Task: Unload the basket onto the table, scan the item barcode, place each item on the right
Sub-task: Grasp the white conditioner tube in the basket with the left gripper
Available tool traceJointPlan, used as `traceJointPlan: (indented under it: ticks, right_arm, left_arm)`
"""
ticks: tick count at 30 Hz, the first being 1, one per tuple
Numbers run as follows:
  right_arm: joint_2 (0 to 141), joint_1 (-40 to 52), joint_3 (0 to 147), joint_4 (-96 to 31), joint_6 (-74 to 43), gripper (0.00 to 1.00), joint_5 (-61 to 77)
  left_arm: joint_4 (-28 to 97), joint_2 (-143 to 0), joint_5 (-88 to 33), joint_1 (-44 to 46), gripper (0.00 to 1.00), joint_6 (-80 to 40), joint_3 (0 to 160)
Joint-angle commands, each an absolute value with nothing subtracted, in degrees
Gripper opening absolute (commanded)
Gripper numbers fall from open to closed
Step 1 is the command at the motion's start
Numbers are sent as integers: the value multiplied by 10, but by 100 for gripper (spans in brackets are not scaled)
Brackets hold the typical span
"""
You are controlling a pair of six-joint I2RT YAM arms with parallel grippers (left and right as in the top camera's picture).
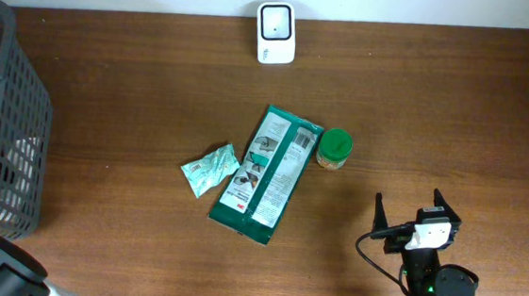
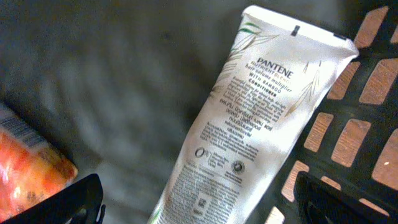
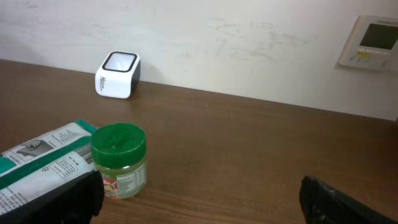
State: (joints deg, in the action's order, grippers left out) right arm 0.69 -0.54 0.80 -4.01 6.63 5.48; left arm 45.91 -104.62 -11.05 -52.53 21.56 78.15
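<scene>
Dark brown wood forms the table (image 1: 457, 106), which runs back to a white wall (image 3: 217, 37).

Nearest on the left, the left gripper (image 2: 205, 202) hangs inside a dark mesh basket (image 1: 23, 91). Its fingers are spread wide at the two lower corners of the wrist view and grip nothing. Below them lies a white conditioner tube (image 2: 261, 112), probably the item to be scanned. It rests slanted, with its crimped end against the basket wall. An orange packet (image 2: 25, 168) sits off to one side of it.

Several things could go wrong. The tube looks smooth and tapered, so it may slip out of a loose pinch. One finger could catch the mesh instead, because the tube leans right against it. Fine print covers the side facing up, but the barcode cannot be picked out. A grip over the code would hide it from the reader.

Nearest on the right, the right gripper (image 1: 408, 197) hovers well above the table with its jaws fully apart, holding and touching nothing.

Farther back, mid-table, sit a green-lidded jar (image 1: 334, 148), a green and white pouch (image 1: 267, 172) and a small teal packet (image 1: 210, 169). A low carry could knock them.

Farthest back, by the wall, stands the white scanner (image 1: 276, 33), well apart from the basket.
</scene>
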Motion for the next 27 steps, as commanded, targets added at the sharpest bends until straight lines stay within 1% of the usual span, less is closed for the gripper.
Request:
traceJointPlan:
  ticks: [1, 2, 3, 6, 8, 9, 10, 11, 13, 16, 18, 19, 21, 22, 27]
  right_arm:
    - [4, -3, 3, -41, 66, 98, 56]
    - [4, -3, 3, -41, 66, 98, 56]
    - [4, -3, 3, -41, 66, 98, 56]
    - [4, -3, 3, -41, 66, 98, 55]
    - [4, -3, 3, -41, 66, 98, 56]
    - [4, -3, 3, -41, 66, 98, 55]
    - [4, -3, 3, -41, 66, 98, 55]
    - [4, -3, 3, -41, 66, 98, 56]
    - [4, -3, 3, -41, 66, 98, 56]
    - [4, -3, 3, -41, 66, 98, 55]
    - [4, -3, 3, -41, 66, 98, 56]
    - [4, -3, 3, -41, 66, 98, 56]
    - [4, -3, 3, -41, 66, 98, 56]
    - [4, -3, 3, -41, 66, 98, 55]
    - [4, -3, 3, -41, 66, 98, 56]
  left_arm:
    - [442, -1042, -137, -523, 91, 280, 753]
    - [430, -1045, -137, -523, 86, 280, 743]
    - [427, -1047, -137, -523, 84, 280, 738]
    - [410, -1069, -138, -523, 84, 280, 724]
    - [405, -1096, -138, -523, 75, 280, 722]
    - [404, -1100, -138, -523, 70, 280, 722]
    - [401, -1103, -138, -523, 59, 280, 722]
    - [397, -1103, -138, -523, 52, 280, 722]
    - [393, -1103, -138, -523, 50, 280, 722]
    - [390, -1103, -138, -523, 24, 279, 724]
    - [397, -1102, -138, -523, 13, 274, 737]
    - [409, -1102, -138, -523, 9, 246, 759]
    - [441, -1101, -138, -523, 4, 214, 807]
    - [486, -1096, -150, -523, 2, 198, 863]
    - [609, -1079, -236, -522, 3, 156, 1063]
